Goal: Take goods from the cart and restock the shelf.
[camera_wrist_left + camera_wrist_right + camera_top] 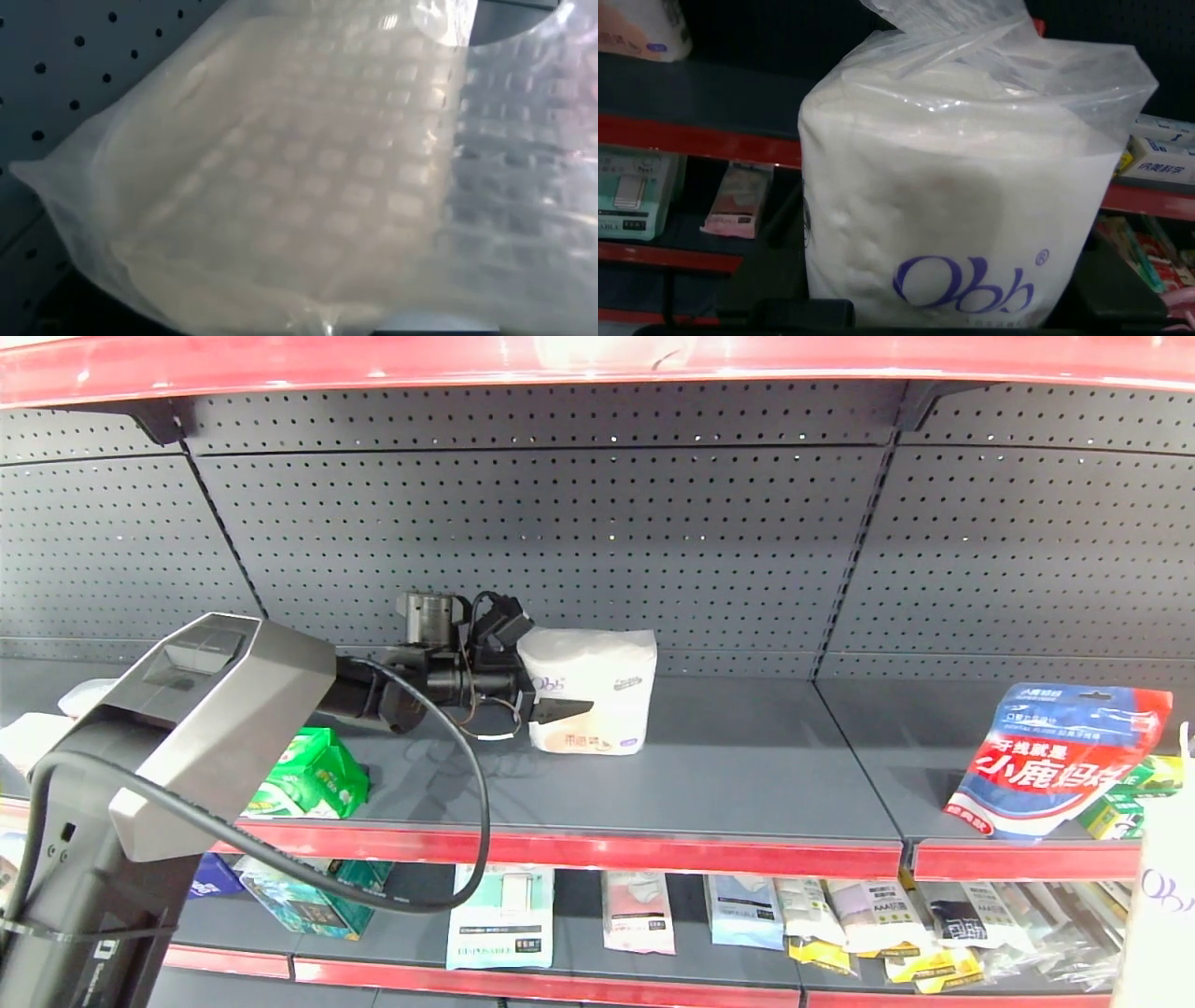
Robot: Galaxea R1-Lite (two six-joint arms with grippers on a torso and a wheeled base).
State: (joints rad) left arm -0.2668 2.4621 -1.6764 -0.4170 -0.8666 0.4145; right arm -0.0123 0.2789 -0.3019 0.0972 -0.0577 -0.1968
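I see a dark grey shelf [747, 775] with a red front lip and a perforated back panel [653, 541]. A white tissue pack [597, 686] stands on it near the back, with my left gripper [539, 667] at its left end. I cannot tell whether those jaws squeeze it. My right gripper [962, 327] pinches a second pack [962, 187] off the shelf front, far right. A green box [313, 779] sits at the lip on the left and a red-and-blue bag [1055, 761] well to the right. Open board lies between the tissue pack and the bag.
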